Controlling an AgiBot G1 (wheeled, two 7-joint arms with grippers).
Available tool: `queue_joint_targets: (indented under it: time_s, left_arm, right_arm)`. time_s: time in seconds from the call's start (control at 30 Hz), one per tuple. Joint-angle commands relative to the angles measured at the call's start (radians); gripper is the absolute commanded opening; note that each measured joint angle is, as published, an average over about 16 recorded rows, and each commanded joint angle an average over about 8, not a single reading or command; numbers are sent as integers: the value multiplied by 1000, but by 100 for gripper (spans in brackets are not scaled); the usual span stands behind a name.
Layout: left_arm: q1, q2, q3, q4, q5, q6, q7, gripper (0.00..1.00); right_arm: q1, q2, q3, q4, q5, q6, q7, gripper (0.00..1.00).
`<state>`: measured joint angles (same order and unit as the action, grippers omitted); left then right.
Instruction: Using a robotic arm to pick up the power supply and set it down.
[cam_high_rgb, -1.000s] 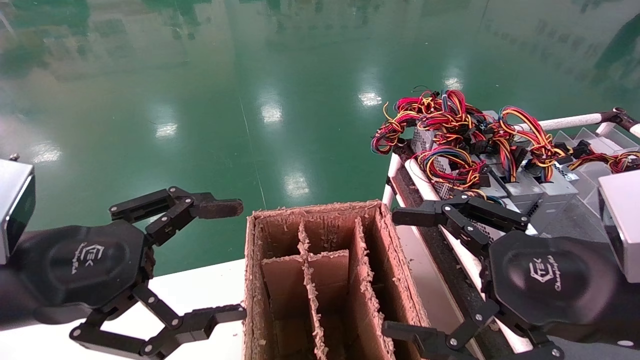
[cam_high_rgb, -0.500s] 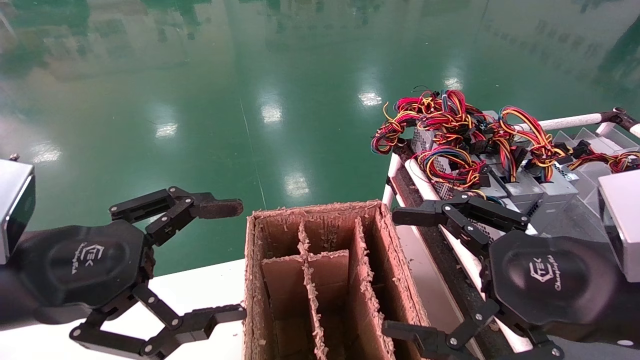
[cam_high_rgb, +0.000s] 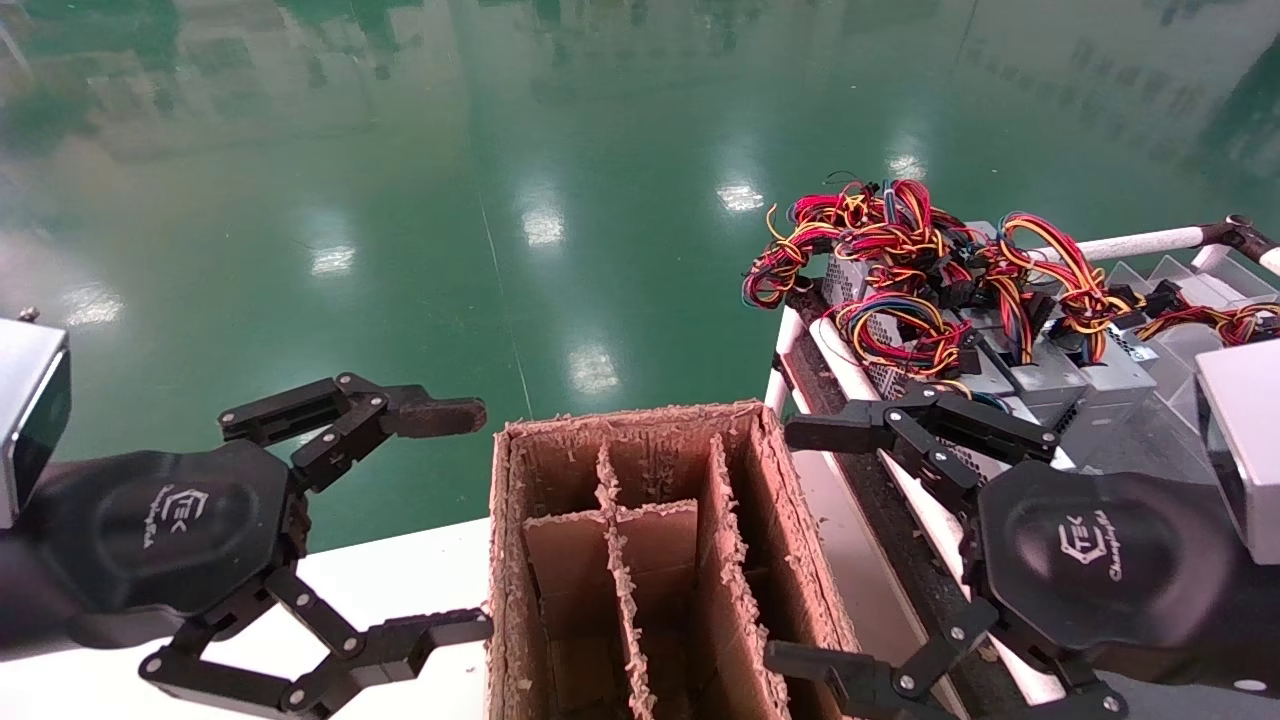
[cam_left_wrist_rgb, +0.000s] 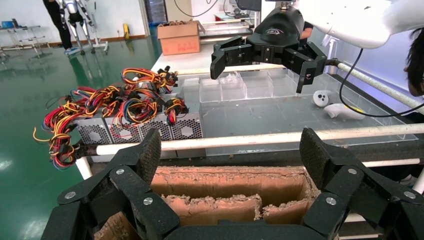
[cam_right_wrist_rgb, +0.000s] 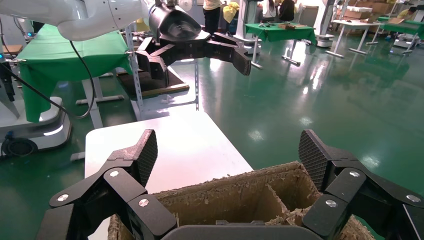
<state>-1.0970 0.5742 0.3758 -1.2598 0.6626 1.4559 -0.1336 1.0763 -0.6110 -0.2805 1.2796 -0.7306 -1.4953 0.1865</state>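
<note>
Several alike grey power supply boxes with round fan grilles and red, yellow and black wire bundles (cam_high_rgb: 900, 250) stand in a row on the rack at the right. The power supply nearest me (cam_high_rgb: 1095, 385) (cam_left_wrist_rgb: 187, 131) ends that row. My right gripper (cam_high_rgb: 795, 545) (cam_right_wrist_rgb: 227, 155) (cam_left_wrist_rgb: 260, 50), on the white robotic arm (cam_left_wrist_rgb: 350, 17), hangs open and empty between the rack and the cardboard box. My left gripper (cam_high_rgb: 465, 520) (cam_left_wrist_rgb: 231, 150) (cam_right_wrist_rgb: 200, 47), with a brownish worn fingertip pad (cam_high_rgb: 440, 415), is open and empty left of the box.
An open cardboard box (cam_high_rgb: 630, 418) with frayed dividers stands between the grippers on a white table (cam_high_rgb: 400, 570). The rack has white padded rails (cam_high_rgb: 1130, 243) and clear plastic trays (cam_left_wrist_rgb: 240, 87). Green floor lies beyond.
</note>
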Motion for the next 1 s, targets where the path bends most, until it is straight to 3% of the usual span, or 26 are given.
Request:
queue_joint_targets:
  time_s: [0.03, 1.0]
  left_arm:
    - [0, 0, 0, 0, 0, 0, 0, 100]
    - [0, 0, 0, 0, 0, 0, 0, 100]
  right_arm:
    - [0, 0, 0, 0, 0, 0, 0, 100]
    - [0, 0, 0, 0, 0, 0, 0, 100]
